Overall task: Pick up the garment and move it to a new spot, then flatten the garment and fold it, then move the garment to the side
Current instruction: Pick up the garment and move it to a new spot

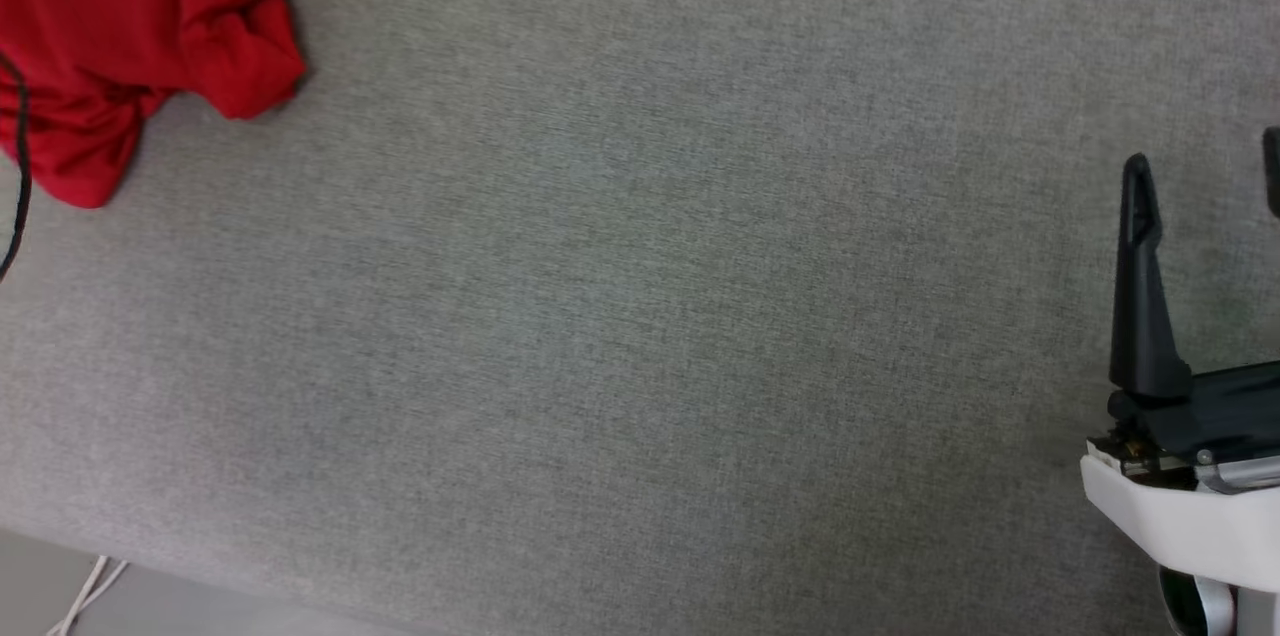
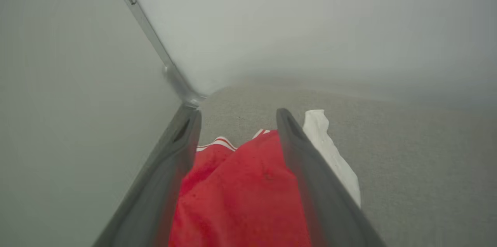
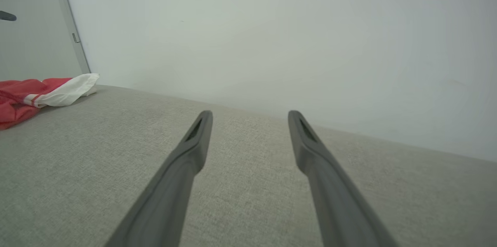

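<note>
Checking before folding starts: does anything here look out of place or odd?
The garment lies crumpled in a heap at the far left of the grey surface, one white sleeve sticking out. A thin dark cable crosses its edge. Nothing looks spilled or damaged.

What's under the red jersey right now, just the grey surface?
The crumpled red jersey lies on the grey fabric surface, which shows along its visible edges. Whatever sits beneath the bunched cloth is covered, so I can't tell.
</note>
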